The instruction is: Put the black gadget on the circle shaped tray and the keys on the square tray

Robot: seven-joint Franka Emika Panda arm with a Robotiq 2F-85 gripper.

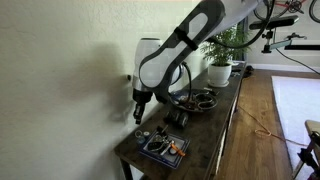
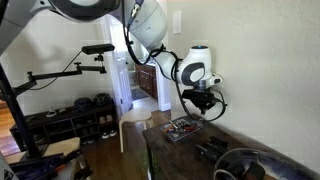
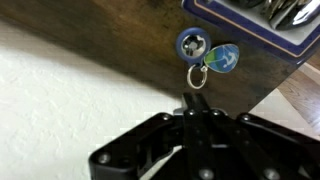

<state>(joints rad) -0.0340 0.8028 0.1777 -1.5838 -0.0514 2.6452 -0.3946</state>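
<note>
Gripper (image 3: 190,108) pinched shut and empty above the bench (image 3: 130,40); the keys (image 3: 203,56) sit just ahead at twelve o'clock, square tray (image 3: 250,30) at two o'clock.

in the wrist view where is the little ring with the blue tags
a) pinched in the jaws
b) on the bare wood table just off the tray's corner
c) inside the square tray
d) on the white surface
b: the ring with the blue tags lies on the dark wooden table, just outside the corner of the square tray and not on it.
</note>
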